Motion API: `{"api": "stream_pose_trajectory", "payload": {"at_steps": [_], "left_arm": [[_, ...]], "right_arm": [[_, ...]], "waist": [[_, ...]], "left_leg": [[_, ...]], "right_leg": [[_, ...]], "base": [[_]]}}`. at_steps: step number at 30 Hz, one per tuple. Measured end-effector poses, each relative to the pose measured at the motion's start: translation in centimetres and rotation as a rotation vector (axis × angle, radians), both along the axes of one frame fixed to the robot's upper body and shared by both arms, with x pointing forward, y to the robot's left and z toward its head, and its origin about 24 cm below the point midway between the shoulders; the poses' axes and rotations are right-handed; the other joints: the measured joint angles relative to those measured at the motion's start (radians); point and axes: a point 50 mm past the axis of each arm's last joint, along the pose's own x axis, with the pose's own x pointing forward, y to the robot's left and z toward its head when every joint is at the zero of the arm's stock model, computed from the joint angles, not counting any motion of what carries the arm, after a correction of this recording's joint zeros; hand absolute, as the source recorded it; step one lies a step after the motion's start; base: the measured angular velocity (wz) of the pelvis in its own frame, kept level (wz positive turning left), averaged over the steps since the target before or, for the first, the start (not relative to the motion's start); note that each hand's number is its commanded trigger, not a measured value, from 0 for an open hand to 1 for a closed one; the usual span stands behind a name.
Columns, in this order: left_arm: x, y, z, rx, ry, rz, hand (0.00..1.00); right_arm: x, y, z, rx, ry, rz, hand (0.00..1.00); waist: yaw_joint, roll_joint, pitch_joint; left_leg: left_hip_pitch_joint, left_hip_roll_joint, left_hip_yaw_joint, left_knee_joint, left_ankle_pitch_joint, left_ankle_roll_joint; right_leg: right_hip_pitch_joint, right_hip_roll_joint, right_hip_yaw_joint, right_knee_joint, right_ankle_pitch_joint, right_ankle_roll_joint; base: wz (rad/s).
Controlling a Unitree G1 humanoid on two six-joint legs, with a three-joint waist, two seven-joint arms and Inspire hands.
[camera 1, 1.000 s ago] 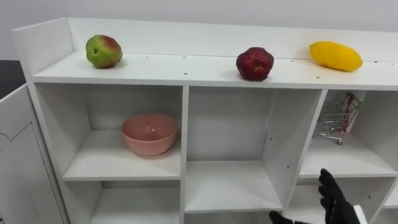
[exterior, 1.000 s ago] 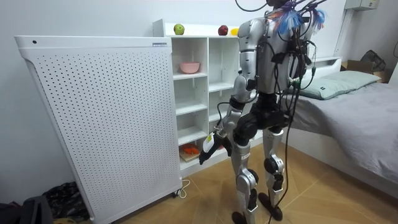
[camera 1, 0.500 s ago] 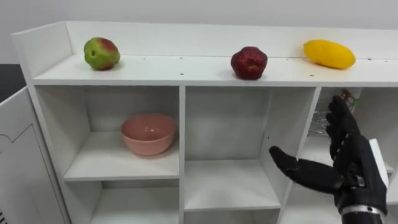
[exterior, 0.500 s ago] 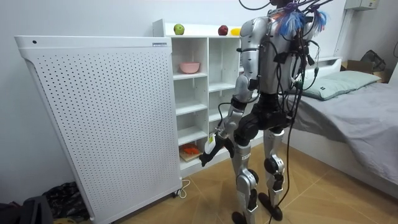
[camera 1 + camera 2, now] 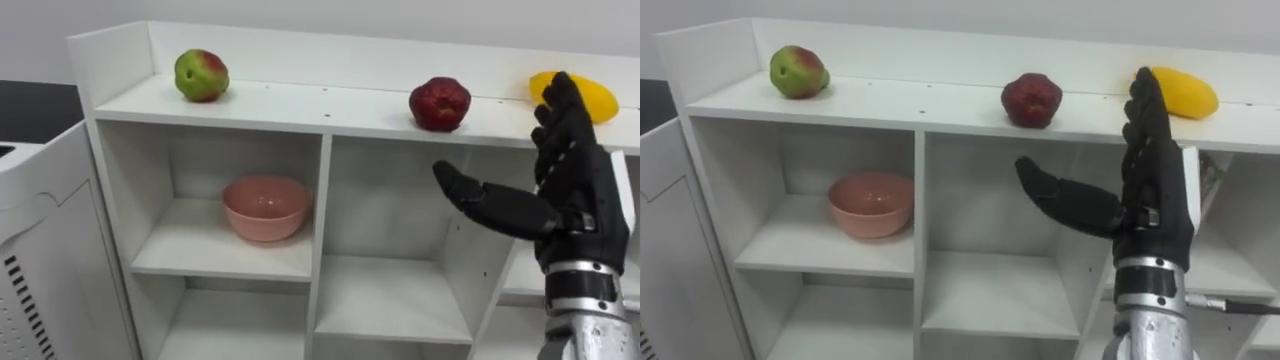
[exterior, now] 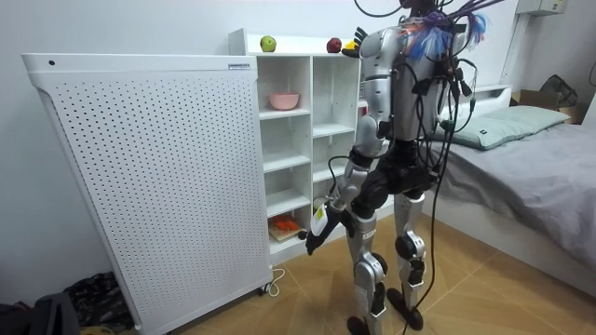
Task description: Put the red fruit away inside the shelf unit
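Observation:
Three fruits lie on the top board of the white shelf unit (image 5: 330, 105): a green-red fruit (image 5: 201, 75) at the left, a dark red fruit (image 5: 439, 103) in the middle and a yellow fruit (image 5: 1185, 92) at the right. My right hand (image 5: 575, 210) is raised in front of the shelf, open, fingers straight and thumb spread. Its fingertips reach the top board just left of the yellow fruit, and it holds nothing. A pink bowl (image 5: 266, 207) stands in the upper left compartment. My left hand (image 6: 315, 237) hangs low by my thigh.
I stand upright facing the shelf unit (image 6: 298, 140). A tall white perforated panel (image 6: 140, 177) stands at the room view's left and a bed (image 6: 521, 158) at its right. Something orange (image 6: 287, 223) lies on a low shelf.
My right hand has risen from the lower edge of the view to the top board, beside the yellow fruit. The head camera has shifted a little. The fruits have not moved.

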Motion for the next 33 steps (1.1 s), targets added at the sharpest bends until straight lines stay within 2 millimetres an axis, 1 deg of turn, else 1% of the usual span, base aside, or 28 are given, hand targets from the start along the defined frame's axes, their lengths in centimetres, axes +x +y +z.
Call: {"api": "stream_pose_trajectory", "payload": {"at_steps": [2,4,8,12,15,19,22,31,33], "left_arm": [[0.1,0.1,0.1,0.007,0.000,0.003,0.00],[0.4,0.1,0.2,0.009,-0.012,0.002,0.00],[1.0,0.1,0.3,0.010,-0.032,-0.002,0.00],[0.9,0.0,0.2,0.008,-0.027,-0.003,0.00],[0.7,0.1,0.2,0.006,-0.019,-0.001,0.00],[0.8,0.2,0.2,0.001,-0.004,-0.002,0.00],[0.7,0.2,0.2,-0.002,0.004,-0.003,0.00],[0.7,0.8,0.3,0.004,0.023,-0.005,0.00],[0.7,0.8,0.3,0.007,0.022,-0.007,0.00]], "right_arm": [[0.3,-0.5,0.1,0.020,0.007,0.000,0.00],[0.9,-0.6,0.2,0.041,0.011,-0.007,0.00],[1.2,-1.0,0.7,0.069,-0.002,-0.036,0.00],[1.4,-1.6,1.5,0.079,-0.023,-0.046,0.00],[2.0,-1.7,1.9,0.089,-0.024,-0.039,0.00],[2.7,-2.4,1.2,0.112,0.027,-0.046,0.00],[3.1,-2.6,0.8,0.138,0.053,-0.038,0.00],[3.8,-2.9,1.0,0.143,0.063,-0.037,0.00],[3.9,-2.9,1.0,0.143,0.067,-0.039,0.00]], "waist": [[0.002,-0.002,0.0004],[0.002,-0.003,0.0013],[0.011,-0.002,0.0024],[0.024,-0.002,0.0027],[0.026,-0.009,0.0047],[0.028,-0.028,0.0107],[0.027,-0.030,0.0093],[0.028,-0.027,0.0075],[0.029,-0.026,0.0061]], "left_leg": [[0.000,0.000,-0.014,0.003,0.000,0.000],[-0.003,0.000,-0.014,0.006,0.000,0.000],[-0.016,0.000,-0.015,0.013,0.000,-0.001],[-0.017,0.000,-0.015,0.013,0.001,-0.001],[-0.016,0.000,-0.017,0.013,0.001,-0.001],[-0.021,-0.001,-0.034,0.023,0.000,-0.001],[-0.033,-0.001,-0.041,0.027,0.001,-0.001],[-0.035,-0.002,-0.043,0.030,0.001,-0.001],[-0.035,-0.002,-0.044,0.030,0.001,-0.001]], "right_leg": [[0.004,-0.001,-0.009,0.000,0.000,0.000],[0.003,-0.001,-0.010,0.000,0.000,0.000],[-0.007,-0.001,-0.011,0.000,0.000,0.000],[-0.005,-0.001,-0.012,0.001,0.000,0.000],[-0.001,-0.001,-0.013,0.001,0.000,0.000],[0.001,-0.003,-0.032,0.001,0.000,0.000],[0.000,-0.004,-0.042,0.001,0.000,0.000],[0.001,-0.005,-0.049,0.001,0.000,0.000],[0.001,-0.005,-0.050,0.001,0.000,0.000]], "base": [[0.16],[0.02],[0.00],[0.00],[0.02],[0.12],[0.08],[0.00],[0.00]]}}
